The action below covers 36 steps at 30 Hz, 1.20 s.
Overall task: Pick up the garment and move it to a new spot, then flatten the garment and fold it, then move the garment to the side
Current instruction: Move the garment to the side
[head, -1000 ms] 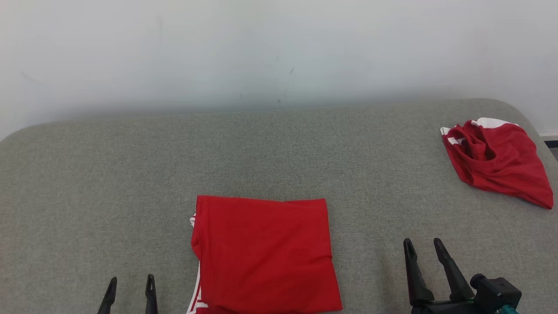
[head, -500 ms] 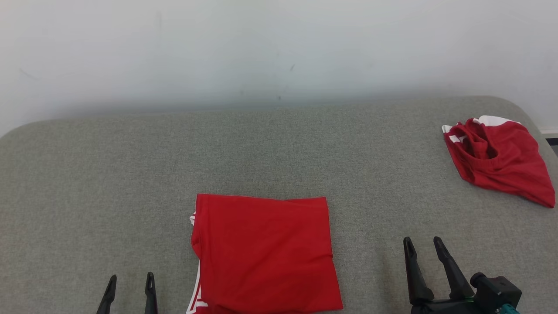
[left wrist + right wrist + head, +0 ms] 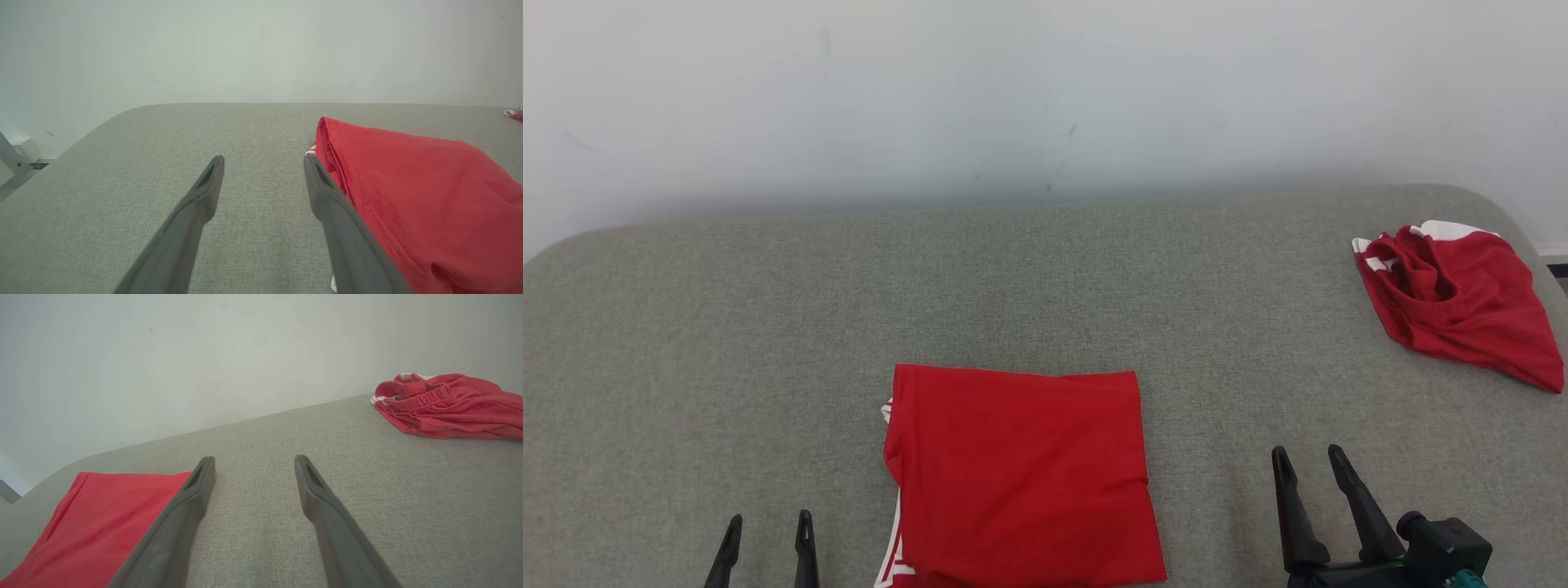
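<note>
Folded red garment [image 3: 1021, 474] flat on grey surface [image 3: 727, 343], between the two sets of jaws, touching neither. White print at its near-left corner cut off, unreadable. Left gripper [image 3: 770, 518], right gripper [image 3: 1306, 451]: jaws wide, empty. Crumpled red-white garment [image 3: 1462, 302] well beyond right jaws.

The right claw [image 3: 1305, 450] has edged slightly left, toward the folded red garment [image 3: 1021, 474].

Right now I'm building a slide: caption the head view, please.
Folded red garment on the grey surface between open left gripper and open right gripper; crumpled red garment far right.
</note>
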Motion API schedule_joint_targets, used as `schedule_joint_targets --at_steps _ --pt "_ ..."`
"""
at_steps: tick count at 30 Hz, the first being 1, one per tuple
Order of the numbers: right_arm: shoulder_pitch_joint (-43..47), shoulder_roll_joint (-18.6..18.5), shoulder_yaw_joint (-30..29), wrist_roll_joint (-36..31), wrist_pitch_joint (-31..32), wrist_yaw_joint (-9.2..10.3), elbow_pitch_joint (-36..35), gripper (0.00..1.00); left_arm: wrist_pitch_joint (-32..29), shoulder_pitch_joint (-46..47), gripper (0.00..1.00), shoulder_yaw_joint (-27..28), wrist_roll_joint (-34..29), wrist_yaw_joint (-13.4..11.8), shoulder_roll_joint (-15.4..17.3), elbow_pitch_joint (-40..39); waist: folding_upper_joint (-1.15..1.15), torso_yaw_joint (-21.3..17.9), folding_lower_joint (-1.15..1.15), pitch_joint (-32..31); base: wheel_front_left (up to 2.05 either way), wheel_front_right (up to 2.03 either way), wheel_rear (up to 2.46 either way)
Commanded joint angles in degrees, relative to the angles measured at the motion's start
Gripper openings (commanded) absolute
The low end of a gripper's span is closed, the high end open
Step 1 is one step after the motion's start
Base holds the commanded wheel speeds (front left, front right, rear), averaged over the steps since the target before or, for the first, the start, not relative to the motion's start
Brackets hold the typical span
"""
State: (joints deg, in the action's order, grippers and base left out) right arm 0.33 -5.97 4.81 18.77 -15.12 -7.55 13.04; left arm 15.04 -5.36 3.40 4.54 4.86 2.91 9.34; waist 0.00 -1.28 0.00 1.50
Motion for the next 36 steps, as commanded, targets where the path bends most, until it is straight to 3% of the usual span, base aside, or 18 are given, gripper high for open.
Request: schedule_joint_targets --at_steps 1,10,24,36 --pt "-0.14 0.18 0.36 -0.24 -0.02 0.11 0.19 1.00 0.13 0.14 1.00 -0.10 -0.03 -0.23 -0.03 -0.03 0.00 0.08 0.00 -0.03 0.00 0.00 0.00" --pt "-4.03 -0.20 5.48 0.57 -0.03 0.11 6.66 1.00 0.13 0.92 1.00 -0.80 0.31 -0.08 -0.02 0.34 0.00 1.44 0.00 0.21 0.00 0.00 0.00" --pt "-23.52 -0.78 17.56 7.01 1.96 0.11 32.56 1.00 0.13 3.28 1.00 -3.92 1.29 -0.46 -0.03 0.95 0.00 6.08 0.00 2.58 0.00 0.00 0.00" --pt "-29.47 1.88 21.57 13.71 5.74 0.11 46.35 1.00 0.13 4.47 1.00 -5.35 2.14 -1.17 -0.03 1.23 0.00 8.95 0.00 4.13 0.00 0.00 0.00"
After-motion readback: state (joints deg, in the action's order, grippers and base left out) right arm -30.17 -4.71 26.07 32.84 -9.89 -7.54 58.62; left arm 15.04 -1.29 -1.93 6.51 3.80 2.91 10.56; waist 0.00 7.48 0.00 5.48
